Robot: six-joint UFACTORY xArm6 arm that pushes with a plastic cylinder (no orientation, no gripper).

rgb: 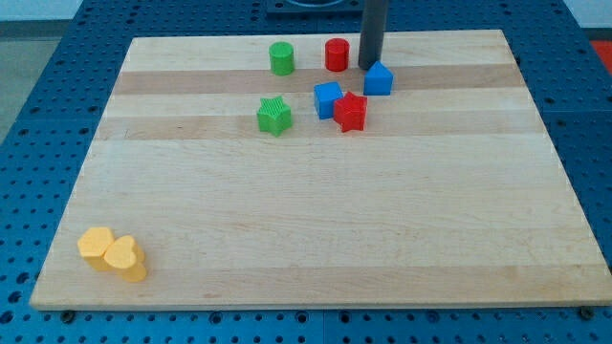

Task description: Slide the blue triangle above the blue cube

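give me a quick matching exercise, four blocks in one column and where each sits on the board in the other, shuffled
Things:
1. green cylinder block
2. red star-shaped block
3. yellow blocks, a touching pair
4. blue triangle block

Places:
A. view's bottom left corner
B. just right of my tip
C. touching the blue cube block on its right
D. top edge, left of the red cylinder block

Pairs: 1-D, 2-C, 3-A, 4-B

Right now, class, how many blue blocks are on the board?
2. The blue triangle sits near the view's top, just right of my tip; the blue cube lies lower left of it, touching the red star. None seems hidden.
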